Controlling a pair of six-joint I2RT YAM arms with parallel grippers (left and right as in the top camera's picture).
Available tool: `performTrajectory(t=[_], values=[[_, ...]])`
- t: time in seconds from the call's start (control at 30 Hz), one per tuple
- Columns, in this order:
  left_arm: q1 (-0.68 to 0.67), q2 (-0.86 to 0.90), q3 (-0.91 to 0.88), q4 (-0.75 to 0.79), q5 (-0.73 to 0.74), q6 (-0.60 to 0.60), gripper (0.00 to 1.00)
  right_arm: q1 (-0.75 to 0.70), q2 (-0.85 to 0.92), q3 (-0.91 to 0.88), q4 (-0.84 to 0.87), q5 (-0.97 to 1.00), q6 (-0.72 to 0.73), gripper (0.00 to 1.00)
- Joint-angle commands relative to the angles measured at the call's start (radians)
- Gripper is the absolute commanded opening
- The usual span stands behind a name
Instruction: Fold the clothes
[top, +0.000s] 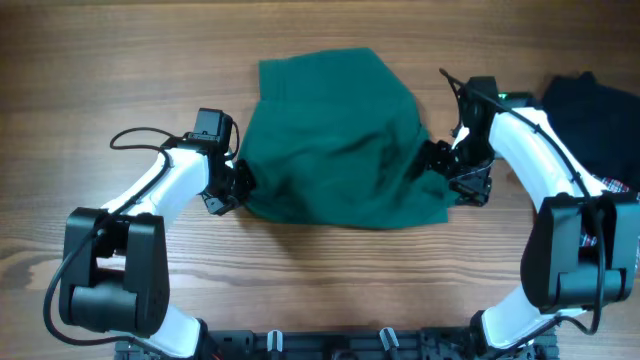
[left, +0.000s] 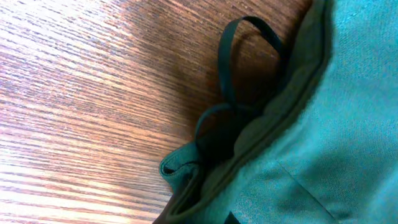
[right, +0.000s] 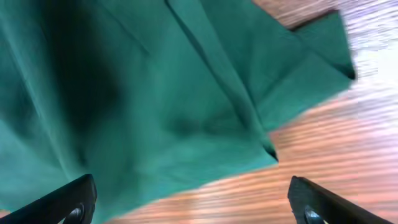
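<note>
Barely started folding the dark green shirt (top: 335, 140) (rumpled, no neat fold showing), with left gripper (top: 238, 190) pinched shut on its left hem, right gripper (top: 445, 175) gaping empty at its right edge.

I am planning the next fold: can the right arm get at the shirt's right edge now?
Probably yes. The right gripper stands open right at that edge of the shirt, and nothing lies between them.

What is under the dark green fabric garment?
The wooden table shows around the dark green fabric garment, so it lies on that. A thin dark cord loop pokes out from its left hem. Whatever is beneath its middle is covered.
</note>
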Motion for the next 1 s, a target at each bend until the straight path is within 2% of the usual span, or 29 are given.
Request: performTrajectory(t=[0.0, 0.2, 0.33, 0.67, 0.9, 0.97], values=[[0.005, 0.01, -0.009, 0.005, 0.01, 0.001, 0.04, -0.004, -0.02, -0.069, 0.05, -0.049, 0.021, 1.0], [0.005, 0.01, -0.008, 0.005, 0.015, 0.001, 0.04, -0.004, -0.02, -0.15, 0.15, -0.085, 0.02, 1.0], [0.005, 0.01, -0.008, 0.005, 0.025, 0.001, 0.04, -0.005, -0.02, -0.195, 0.194, -0.026, 0.018, 1.0], [0.005, 0.01, -0.009, 0.005, 0.024, 0.005, 0.04, -0.005, -0.02, -0.196, 0.277, 0.008, -0.047, 1.0], [0.005, 0.01, -0.008, 0.005, 0.024, 0.005, 0.04, -0.005, -0.02, -0.196, 0.284, -0.2, -0.15, 0.99], [0.005, 0.01, -0.009, 0.005, 0.024, 0.005, 0.04, -0.005, -0.02, -0.196, 0.275, -0.214, -0.146, 0.92]])
